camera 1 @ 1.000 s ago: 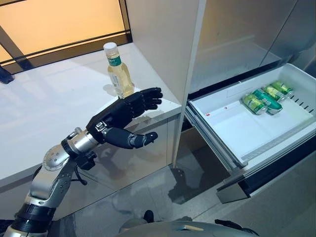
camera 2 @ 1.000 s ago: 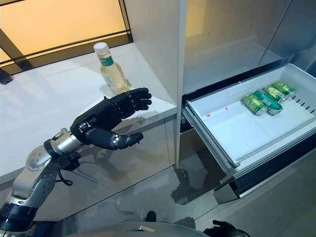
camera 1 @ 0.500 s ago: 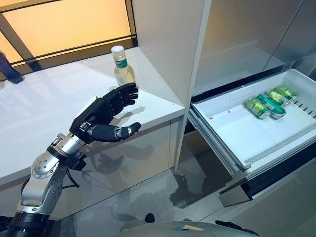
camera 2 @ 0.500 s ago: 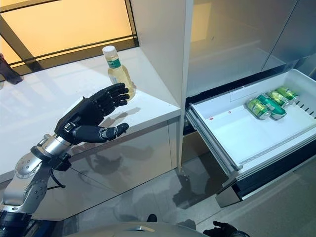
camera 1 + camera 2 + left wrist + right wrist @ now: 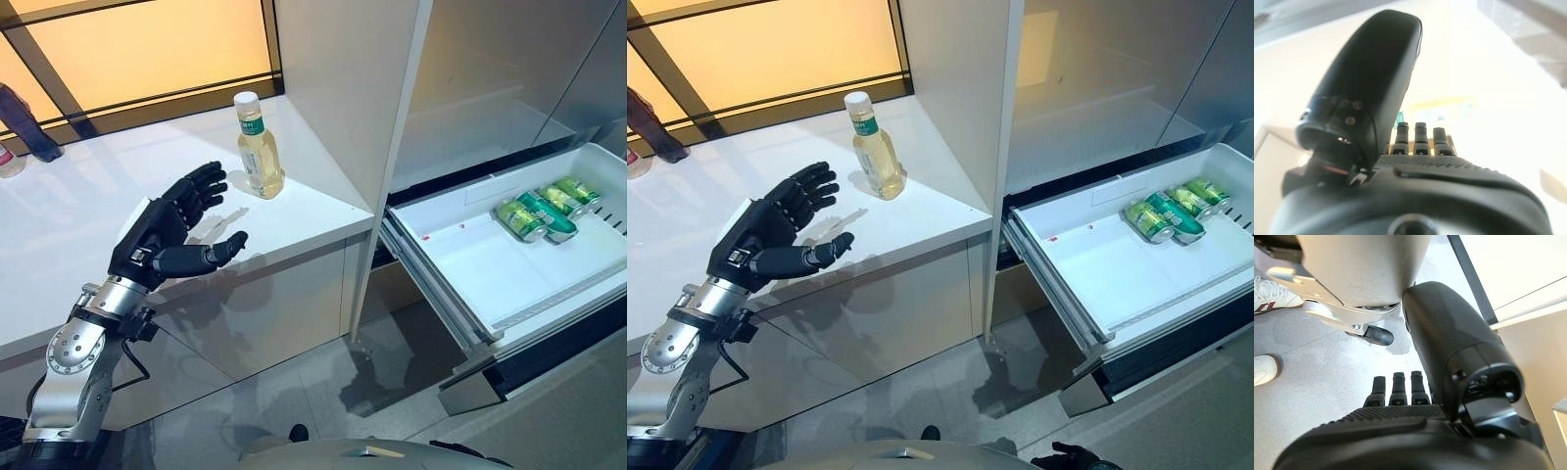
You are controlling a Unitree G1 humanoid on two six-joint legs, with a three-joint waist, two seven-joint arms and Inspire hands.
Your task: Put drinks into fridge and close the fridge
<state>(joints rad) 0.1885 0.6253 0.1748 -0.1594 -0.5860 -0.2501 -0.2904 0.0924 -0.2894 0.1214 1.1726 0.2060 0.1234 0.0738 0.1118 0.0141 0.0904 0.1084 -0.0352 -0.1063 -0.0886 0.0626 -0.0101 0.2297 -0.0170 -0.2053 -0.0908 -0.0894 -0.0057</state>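
Note:
A clear bottle of pale yellow drink with a white cap and green label [image 5: 260,149] stands upright on the white counter [image 5: 88,245], near the tall fridge cabinet wall. My left hand [image 5: 162,230] is open above the counter, left of the bottle and apart from it, holding nothing. It also shows in the left wrist view [image 5: 1400,161]. The white fridge drawer [image 5: 460,264] is pulled out at the right, with green cans [image 5: 539,213] lying at its far end. My right hand [image 5: 1415,396] hangs open over the grey floor in the right wrist view.
The white cabinet wall [image 5: 343,88] stands between the counter and the fridge. A dark bottle [image 5: 24,122] stands at the counter's far left. A person's white shoes [image 5: 1268,303] show on the floor in the right wrist view, beside my own base [image 5: 1374,335].
My left hand has drawn back to the left and away from the bottle, which stays on the counter. The camera view has shifted.

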